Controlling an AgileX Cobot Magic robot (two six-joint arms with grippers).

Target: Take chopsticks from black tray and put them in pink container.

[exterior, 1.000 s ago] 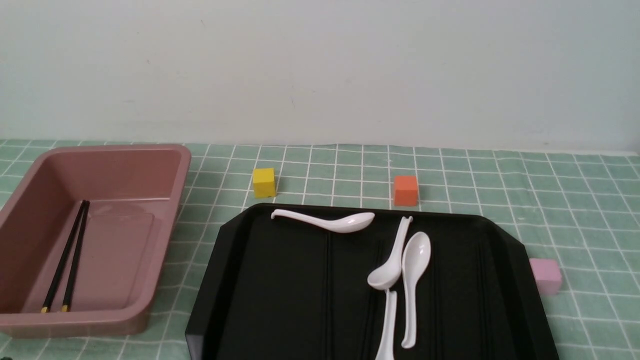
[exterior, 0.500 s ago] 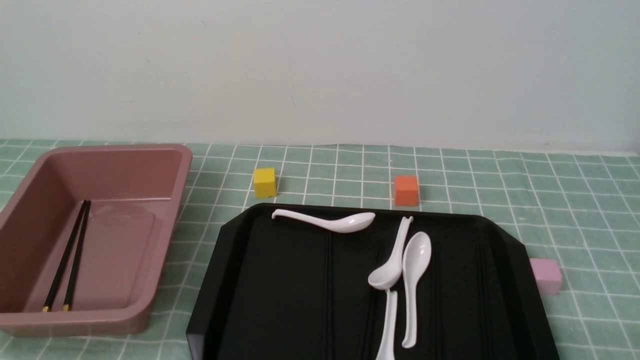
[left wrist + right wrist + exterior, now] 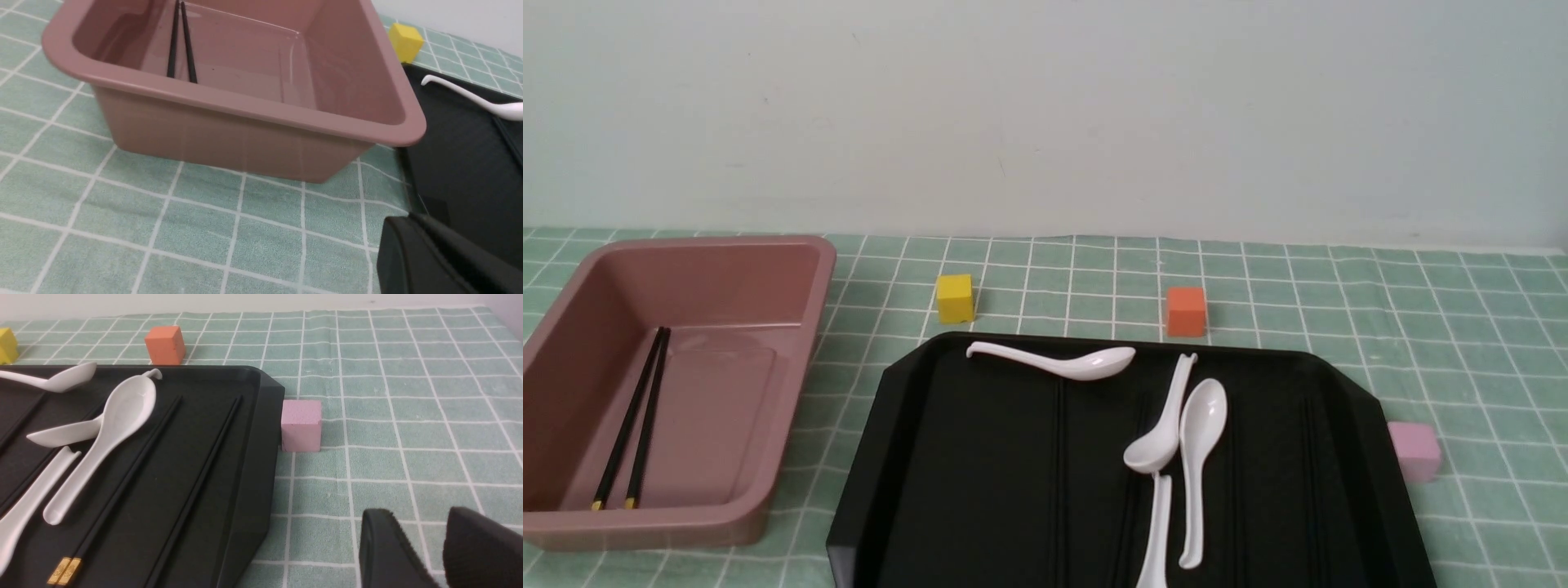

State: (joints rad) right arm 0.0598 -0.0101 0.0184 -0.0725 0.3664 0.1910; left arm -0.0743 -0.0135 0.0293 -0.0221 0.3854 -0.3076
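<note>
One pair of black chopsticks (image 3: 637, 416) with gold ends lies on the floor of the pink container (image 3: 645, 518) at the table's left, and shows in the left wrist view too. Another pair of chopsticks (image 3: 122, 486) lies along a groove of the black tray (image 3: 229, 465), beside the white spoons. My left gripper (image 3: 408, 220) is shut and empty, low over the cloth between the pink container (image 3: 245, 106) and the tray's near-left corner. My right gripper (image 3: 419, 516) is open with nothing in it, over the cloth off the tray's right side. Neither gripper shows in the front view.
Several white spoons (image 3: 1054, 361) lie on the black tray (image 3: 980, 457). A yellow cube (image 3: 954, 298) and an orange cube (image 3: 1186, 311) stand behind the tray. A small pale-pink cube (image 3: 1414, 449) sits against its right edge. A green checked cloth covers the table.
</note>
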